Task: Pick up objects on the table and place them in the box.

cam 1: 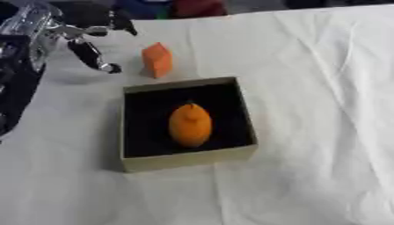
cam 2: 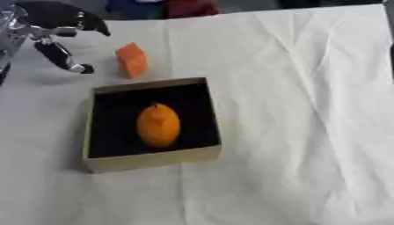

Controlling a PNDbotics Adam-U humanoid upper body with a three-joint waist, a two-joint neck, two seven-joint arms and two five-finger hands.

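Left eye view: left hand, fingers spread and grasping nothing, hangs just left of a small orange block on the white-clothed worktop. An orange oval fruit lies inside the shallow black-lined cardboard box.

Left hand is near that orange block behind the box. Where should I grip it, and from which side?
Judging by its pose, pinch the orange block across its two opposite side faces, near the top. It sits about as wide as it is tall on the cloth, apart from the box. Come from its left, where the left hand hangs open.
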